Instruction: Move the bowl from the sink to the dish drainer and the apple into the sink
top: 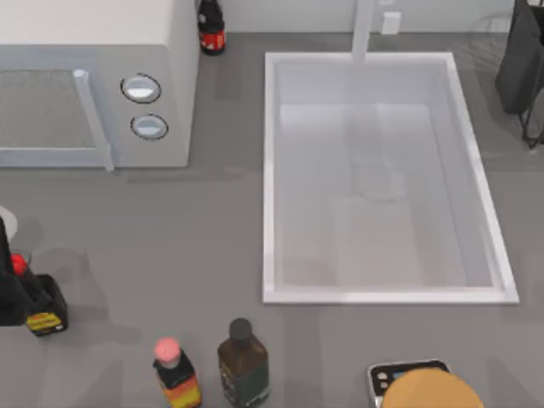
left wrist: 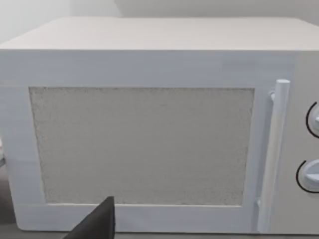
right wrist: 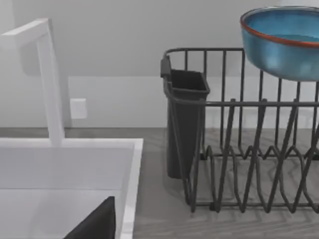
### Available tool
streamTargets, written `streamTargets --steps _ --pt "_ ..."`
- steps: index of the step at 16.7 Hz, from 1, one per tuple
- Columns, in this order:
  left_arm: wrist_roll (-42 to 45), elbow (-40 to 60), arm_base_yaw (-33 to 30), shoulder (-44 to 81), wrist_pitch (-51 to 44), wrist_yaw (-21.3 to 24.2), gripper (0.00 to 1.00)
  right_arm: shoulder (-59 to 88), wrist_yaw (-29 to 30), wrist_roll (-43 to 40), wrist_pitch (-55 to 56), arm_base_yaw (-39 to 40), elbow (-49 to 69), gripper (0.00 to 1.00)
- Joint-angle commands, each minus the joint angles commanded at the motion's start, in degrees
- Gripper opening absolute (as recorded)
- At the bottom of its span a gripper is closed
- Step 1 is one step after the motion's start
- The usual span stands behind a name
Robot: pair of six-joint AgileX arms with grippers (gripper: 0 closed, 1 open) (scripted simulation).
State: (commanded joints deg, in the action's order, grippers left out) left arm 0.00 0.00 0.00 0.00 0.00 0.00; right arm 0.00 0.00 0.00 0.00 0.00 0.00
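Note:
The white sink point(top: 269, 170) with its tap point(top: 364, 30) holds nothing. In the right wrist view the blue, red-rimmed bowl point(right wrist: 281, 47) sits high in the dark wire dish drainer point(right wrist: 234, 149), right of the sink's rim point(right wrist: 132, 169). A dark part of my right gripper point(right wrist: 94, 224) shows near the sink, apart from the bowl. The drainer's edge point(top: 520, 68) is at the table's back right. A small red round thing point(top: 18, 264) lies at the left edge against a dark shape; I cannot tell whether it is the apple. My left gripper point(left wrist: 94, 224) faces the microwave.
The white microwave point(top: 93, 85) fills the back left. A dark bottle point(top: 211, 30) stands to the right of it, near the back wall. Three bottles point(top: 47, 314), point(top: 174, 374), point(top: 242, 365) stand along the front left. A tan-orange round thing point(top: 429, 391) sits at the front edge, right of middle.

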Motion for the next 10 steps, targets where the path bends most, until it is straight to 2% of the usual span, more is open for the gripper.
streamTargets --steps 10 --pt "0.00 0.00 0.00 0.00 0.00 0.00 1.00 0.00 0.00 0.00 0.00 0.00 0.00 1.00"
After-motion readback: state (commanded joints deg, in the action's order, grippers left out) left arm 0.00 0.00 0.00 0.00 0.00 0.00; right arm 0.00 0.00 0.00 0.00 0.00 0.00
